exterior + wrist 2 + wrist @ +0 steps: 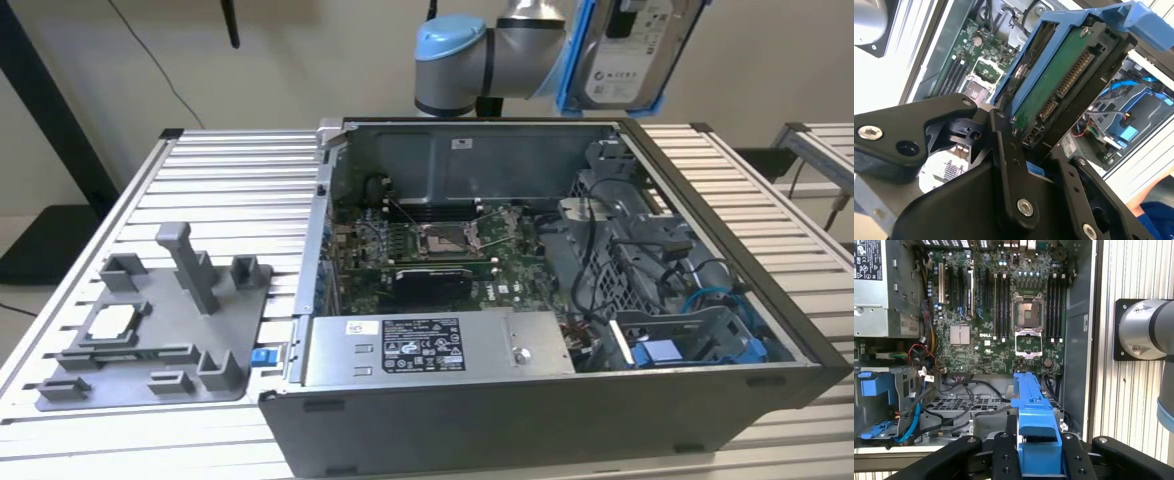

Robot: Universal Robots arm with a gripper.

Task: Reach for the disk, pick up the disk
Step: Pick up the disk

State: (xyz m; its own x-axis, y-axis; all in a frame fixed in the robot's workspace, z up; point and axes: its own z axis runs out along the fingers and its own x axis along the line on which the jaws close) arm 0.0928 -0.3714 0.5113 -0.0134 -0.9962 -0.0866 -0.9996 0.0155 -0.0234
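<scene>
Exterior view: the flat silver-grey metal disk with white label and bright blue plastic frame (627,55) hangs upright in the air above the far edge of the open grey computer case (561,300), beside the arm's pale blue elbow joint (447,60). In the second wrist view the black gripper (1031,150) is clamped on the disk's lower end, one black finger (1009,170) pressed against each flat side, its green circuit board facing out. The grey slotted table (200,190) carries a grey plastic fixture (160,330) at the exterior view's left.

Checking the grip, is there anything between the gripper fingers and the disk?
Nothing. In the second wrist view the gripper is shut on the disk, fingers pressed directly against its blue frame.
</scene>
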